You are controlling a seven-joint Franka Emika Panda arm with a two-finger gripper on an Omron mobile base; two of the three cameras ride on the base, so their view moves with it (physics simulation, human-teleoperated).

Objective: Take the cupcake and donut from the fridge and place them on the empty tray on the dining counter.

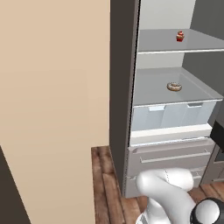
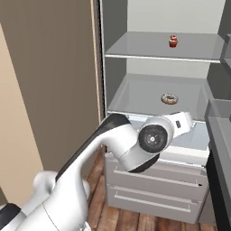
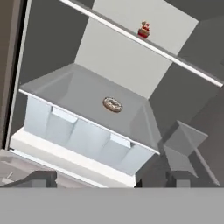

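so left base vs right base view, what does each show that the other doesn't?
Left base view alone: a broad beige wall panel left of the fridge, plus dark cabinet fronts at its right edge. Right base view alone: the arm's wrist and hand raised in front of the drawers. Shared: the open fridge, the cupcake on the upper shelf, the donut on the shelf below, and the wood floor.

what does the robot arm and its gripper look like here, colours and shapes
The arm is glossy white with rounded, tube-like links, a black band along one link and a dark grey round joint cap. A small dark marking sits on the white wrist block. The gripper shows two small dark grey, blocky finger tips. No cables are visible.
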